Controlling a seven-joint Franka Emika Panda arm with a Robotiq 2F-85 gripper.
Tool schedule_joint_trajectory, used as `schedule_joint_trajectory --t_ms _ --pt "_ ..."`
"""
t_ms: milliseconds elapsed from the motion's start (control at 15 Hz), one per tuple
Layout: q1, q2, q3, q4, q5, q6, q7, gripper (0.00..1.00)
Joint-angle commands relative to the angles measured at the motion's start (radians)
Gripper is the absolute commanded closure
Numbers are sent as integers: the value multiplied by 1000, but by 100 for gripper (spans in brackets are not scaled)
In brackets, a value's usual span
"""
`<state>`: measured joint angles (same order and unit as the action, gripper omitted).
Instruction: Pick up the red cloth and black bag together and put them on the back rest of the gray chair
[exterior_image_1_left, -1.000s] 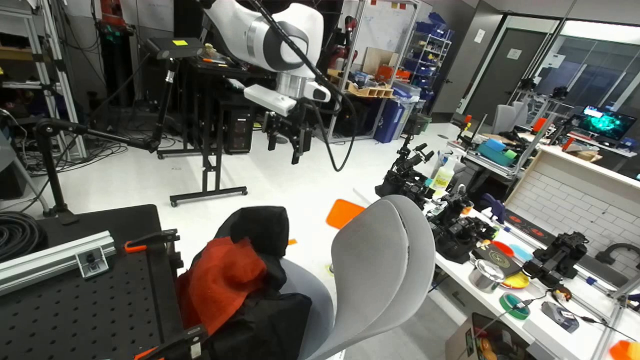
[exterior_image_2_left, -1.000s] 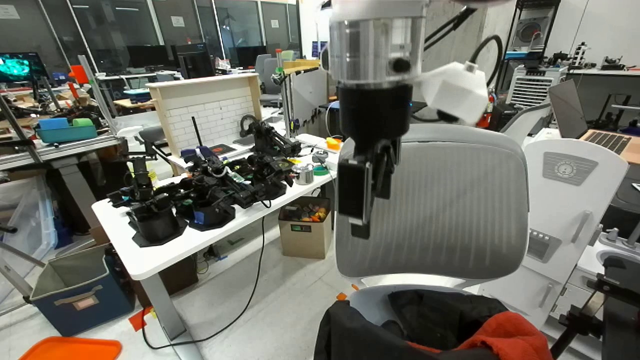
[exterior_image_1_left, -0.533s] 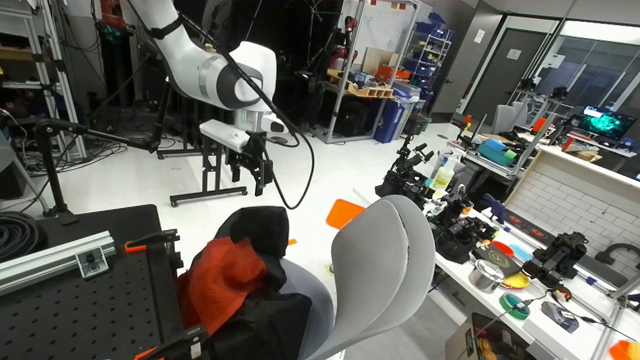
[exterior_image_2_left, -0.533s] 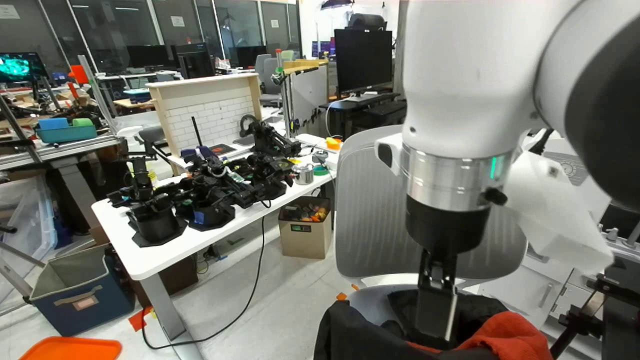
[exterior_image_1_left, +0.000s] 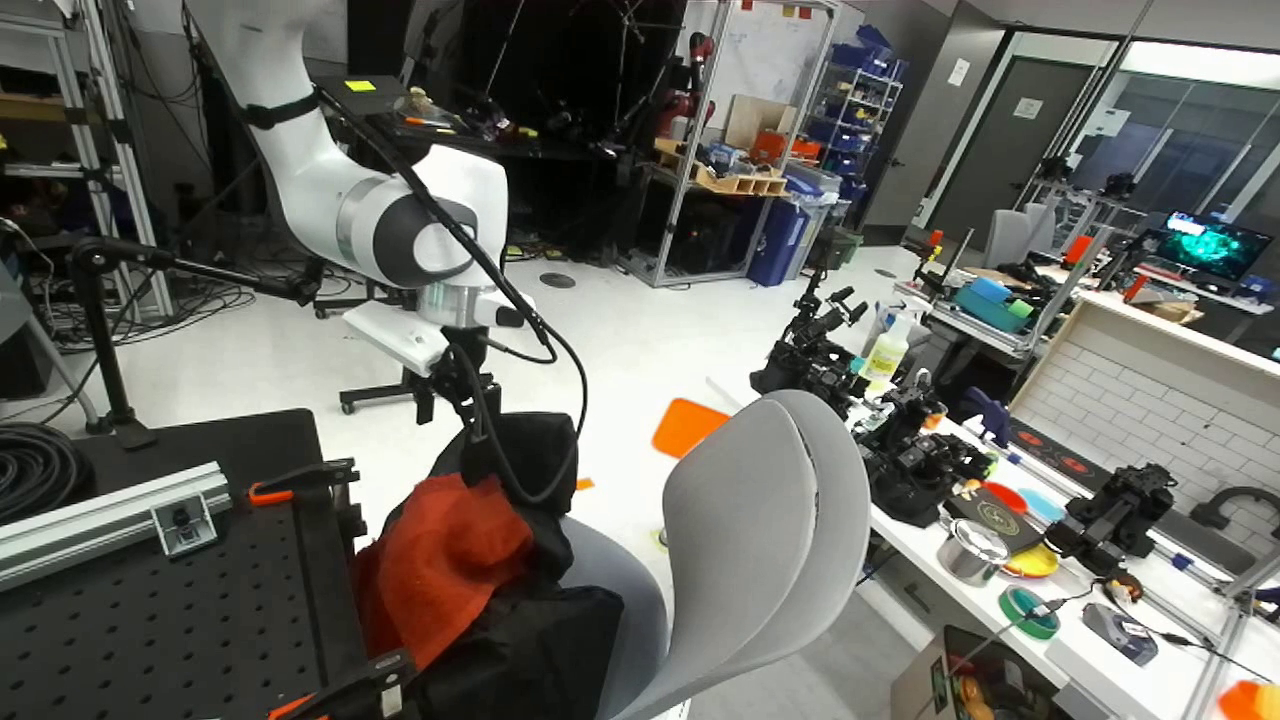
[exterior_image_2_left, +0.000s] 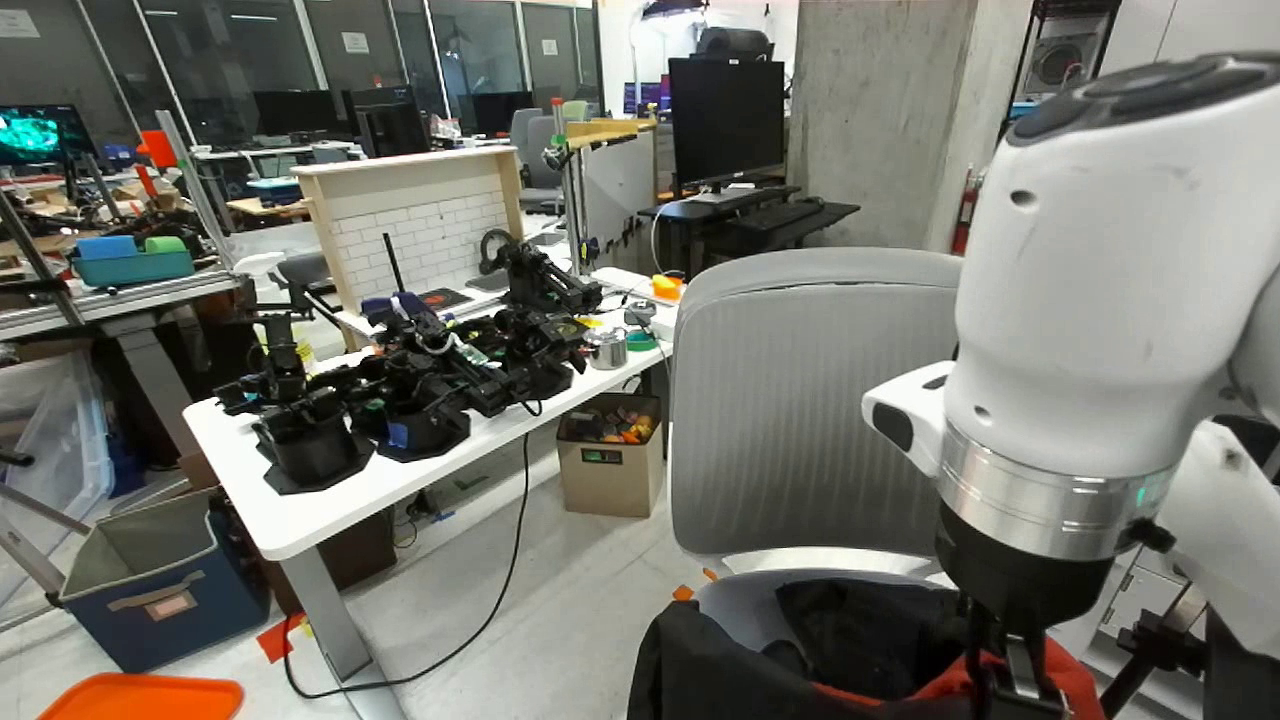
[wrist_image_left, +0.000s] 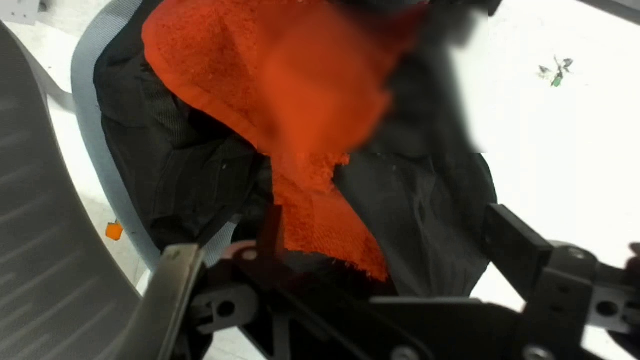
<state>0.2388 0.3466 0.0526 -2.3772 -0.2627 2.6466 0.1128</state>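
One hand (exterior_image_1_left: 449, 440) hangs, fingers apart, over red cloth (exterior_image_1_left: 452, 565) and black bag (exterior_image_1_left: 530, 645).

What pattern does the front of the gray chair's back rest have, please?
The back rest has faint vertical stripes, best seen in an exterior view.

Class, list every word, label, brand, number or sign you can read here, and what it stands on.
None can be read.
White sheet on the dark door: too small.
Label on the bottle: too small.
Pale tag on the blue bin: too blurred.
Dark tag on the beige bin: too small.
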Motion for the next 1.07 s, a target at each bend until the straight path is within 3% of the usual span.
schedule_joint_trajectory --t_ms 0,600,733,1000 --pt "14 26 -29 -42 -61 61 25 0" --pt "13 132 -81 -8 -77 75 21 0" --pt "6 155 -90 12 -71 70 13 26" --pt "12 190 -107 49 -69 66 19 58"
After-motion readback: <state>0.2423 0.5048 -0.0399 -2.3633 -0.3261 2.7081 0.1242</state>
